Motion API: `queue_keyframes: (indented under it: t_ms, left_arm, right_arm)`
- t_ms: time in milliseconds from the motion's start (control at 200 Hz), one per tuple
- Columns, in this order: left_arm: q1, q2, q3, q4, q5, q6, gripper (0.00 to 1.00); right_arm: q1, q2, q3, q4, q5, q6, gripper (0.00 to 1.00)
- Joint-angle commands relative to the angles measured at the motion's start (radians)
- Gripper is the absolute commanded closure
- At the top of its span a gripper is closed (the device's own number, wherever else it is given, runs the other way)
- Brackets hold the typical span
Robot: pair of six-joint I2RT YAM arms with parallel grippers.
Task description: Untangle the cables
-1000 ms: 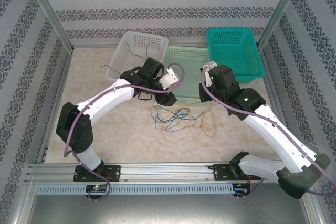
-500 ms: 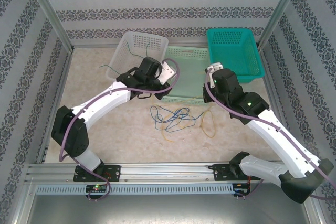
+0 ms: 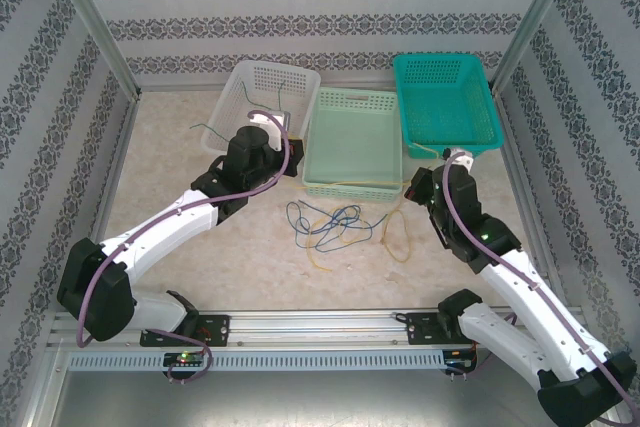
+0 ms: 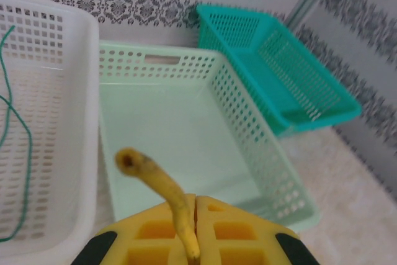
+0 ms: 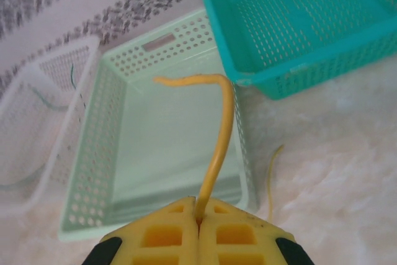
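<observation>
**A:** Yellow-fingered left gripper [image 4: 196, 200] and right gripper [image 5: 198, 203]: how do we label them?

**B:** Both are closed, each pinching a thin yellow cable [image 5: 222, 122].

**A:** And elsewhere?

**B:** We mark the pale green perforated plastic basket [image 3: 355, 142]. Before it, on the beige table [image 3: 260, 267], lies the blue-and-yellow cable tangle [image 3: 325, 219].

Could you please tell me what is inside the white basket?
A thin green cable lies inside the white basket. In the top view, the left arm covers its near edge.
</observation>
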Motion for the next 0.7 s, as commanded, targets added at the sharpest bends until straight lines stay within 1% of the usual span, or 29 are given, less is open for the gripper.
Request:
queue_keyframes:
  t_ms: [0,85,250,455,545,694]
  left_arm:
    - [0.009,-0.013,-0.057,0.245,-0.030,-0.231,1.00]
    - [0.008,-0.019,-0.086,0.298,-0.058,-0.272,1.00]
    - [0.006,-0.033,-0.092,0.294,-0.071,-0.273,1.00]
    - [0.007,-0.070,-0.147,0.294,-0.124,-0.303,1.00]
    - [0.006,-0.077,-0.147,0.269,-0.116,-0.287,1.00]
    - [0.005,-0.076,-0.133,0.228,-0.089,-0.240,1.00]
  right_arm:
    - [-0.030,-0.031,-0.124,0.242,-0.018,0.302,1.00]
    - [-0.037,-0.027,-0.170,0.327,-0.036,0.373,1.00]
    - [-0.047,0.006,-0.153,0.338,-0.096,0.384,1.00]
    - [-0.091,-0.010,-0.197,0.391,-0.125,0.447,1.00]
    - [-0.115,-0.010,-0.179,0.370,-0.161,0.415,1.00]
    - [-0.120,0.001,-0.085,0.283,-0.178,0.272,1.00]
